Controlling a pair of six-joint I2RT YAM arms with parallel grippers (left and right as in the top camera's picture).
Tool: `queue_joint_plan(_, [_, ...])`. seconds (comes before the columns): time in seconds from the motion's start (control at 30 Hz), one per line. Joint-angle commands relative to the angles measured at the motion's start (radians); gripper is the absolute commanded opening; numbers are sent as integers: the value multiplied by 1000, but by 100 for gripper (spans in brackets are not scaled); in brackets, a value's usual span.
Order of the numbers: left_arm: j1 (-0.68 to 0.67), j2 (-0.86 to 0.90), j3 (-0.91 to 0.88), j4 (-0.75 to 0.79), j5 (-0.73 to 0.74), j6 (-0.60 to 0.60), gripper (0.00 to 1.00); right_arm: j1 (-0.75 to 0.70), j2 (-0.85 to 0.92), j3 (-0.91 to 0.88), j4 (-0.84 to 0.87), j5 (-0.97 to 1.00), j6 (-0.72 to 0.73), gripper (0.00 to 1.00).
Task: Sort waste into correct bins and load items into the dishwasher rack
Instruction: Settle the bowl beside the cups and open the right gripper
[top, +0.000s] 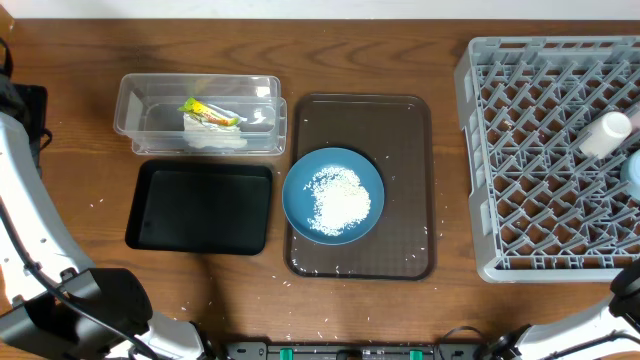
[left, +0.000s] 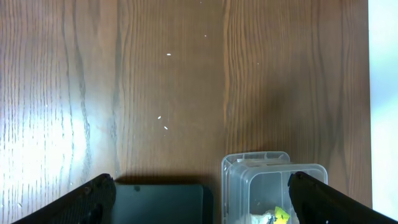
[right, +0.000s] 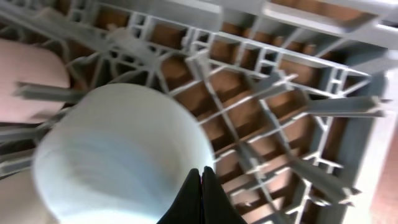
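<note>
Bench (top: 80, 60): wood, arms at its front corners. Dishwasher rack (top: 468, 160) fills the bench's right end. It holds a white cup (top: 605, 135) near the rack's right edge and a pink cup (right: 31, 71) beside it (right-wrist view). There's also what looks like the light-blue bowl (top: 633, 170), but it's cut by the frame, so not certain.

Brown serving tray (top: 405, 150) sits mid-bench, just left of the rack, prob. as a staging spot. Black tray (top: 200, 210) is toward the front-left, bare inside. Clear tub (top: 140, 100) is just behind its back edge. Blue dish (top: 300, 180) rests on the serving tray's left half, not yet racked.

Left jaws: spread wide w/ nothing between, hanging over bare bench w/ tub & black tray at the view's lower edge. Judged free to take the dish. Right jaws: pressed shut, empty, low in the rack just beside the white cup's rim; contact can't be told.

Snack wrapper (top: 208, 112) & white paper (top: 215, 140) lie in the tub, i.e. dry waste looks sorted. No chopsticks in view.

Rice (top: 340, 198) is heaped in the dish, w/ stray grains on serving tray & bench. That's prob. why the dish waits: it needs tipping out first, likely into the black tray.
</note>
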Motion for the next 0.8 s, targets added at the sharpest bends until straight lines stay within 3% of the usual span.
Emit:
queue_joint_plan(0.0, [2,6,-1,-6,-20,14,92,-11,6,5,-9,-8,-32,1])
queue_joint_plan(0.4, [2,6,-1,-6,-20,14,92,8,-131,5,43,-171,-73,1])
queue_joint_plan(0.77, [2,6,-1,-6,-20,14,92,81,-20,5,48,-132,-65,1])
